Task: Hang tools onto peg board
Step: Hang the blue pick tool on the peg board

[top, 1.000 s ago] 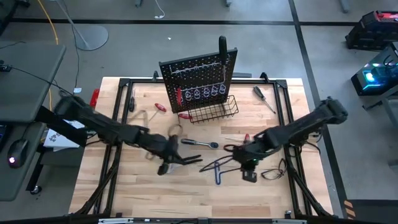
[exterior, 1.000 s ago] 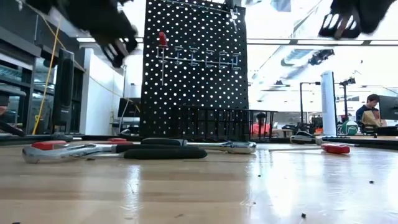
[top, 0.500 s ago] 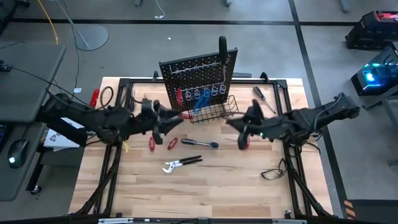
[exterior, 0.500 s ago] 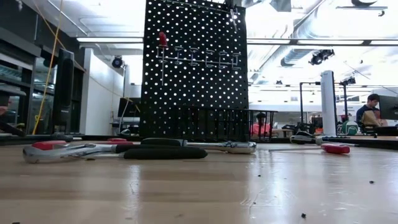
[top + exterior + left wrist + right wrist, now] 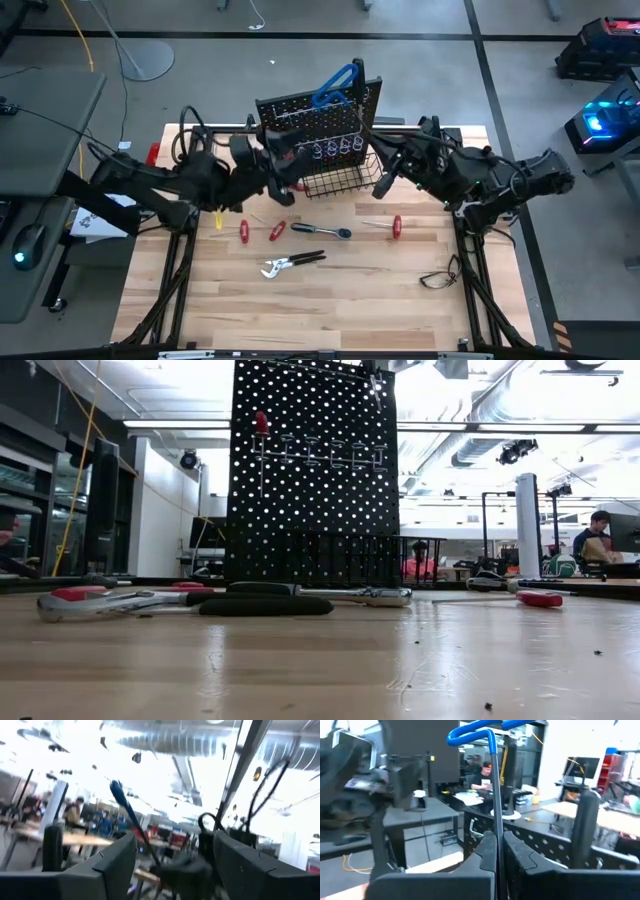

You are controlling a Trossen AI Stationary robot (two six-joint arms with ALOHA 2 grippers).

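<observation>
The left claw (image 5: 283,172), fingers spread wide and holding nothing, reaches in high just left of the peg board (image 5: 318,125). The right claw (image 5: 496,851), pinched shut on the blue hex key (image 5: 492,795), holds its shaft upright, T-handle above the claw, over the board's top edge, with the arm stretched in from the right.

A grey floor (image 5: 300,70) is surrounding the wooden table (image 5: 330,300); ceiling lights (image 5: 560,435) are shining, and a person (image 5: 598,540) is sitting far behind.
</observation>
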